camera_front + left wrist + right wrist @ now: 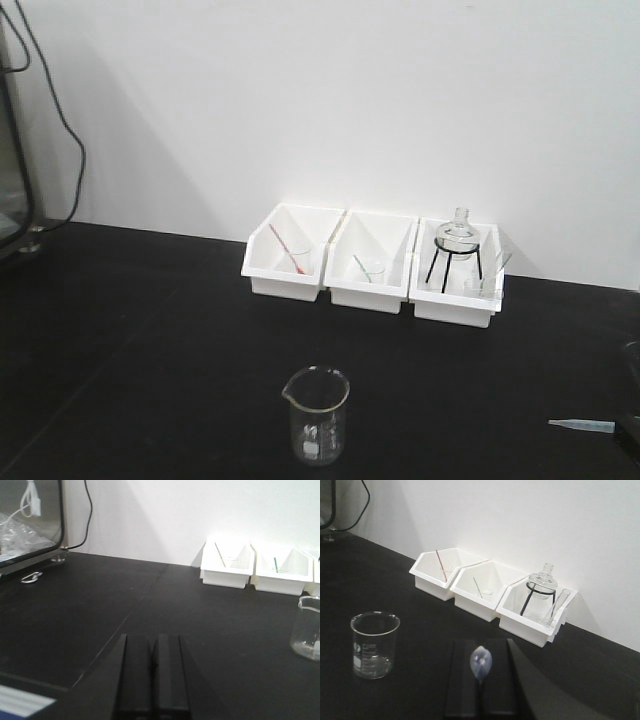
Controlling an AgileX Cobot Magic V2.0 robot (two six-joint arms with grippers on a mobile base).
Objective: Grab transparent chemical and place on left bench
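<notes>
With our right pincer [481, 647] clamped on the slim, pale-bluish clear plastic dropper pipette [582, 425] near the front right corner of the matte black table [150, 350], and our left pincer [152, 645] closed empty, we judged it best lowered flat, clear of the spouted glass beaker [317, 415], before releasing.

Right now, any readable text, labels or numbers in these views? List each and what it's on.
Nothing can be read in any view.
Beaker: white printed graduations and a marking patch, too blurred to read.
White bins: no print visible.
Dropper pipette: no markings visible.
</notes>
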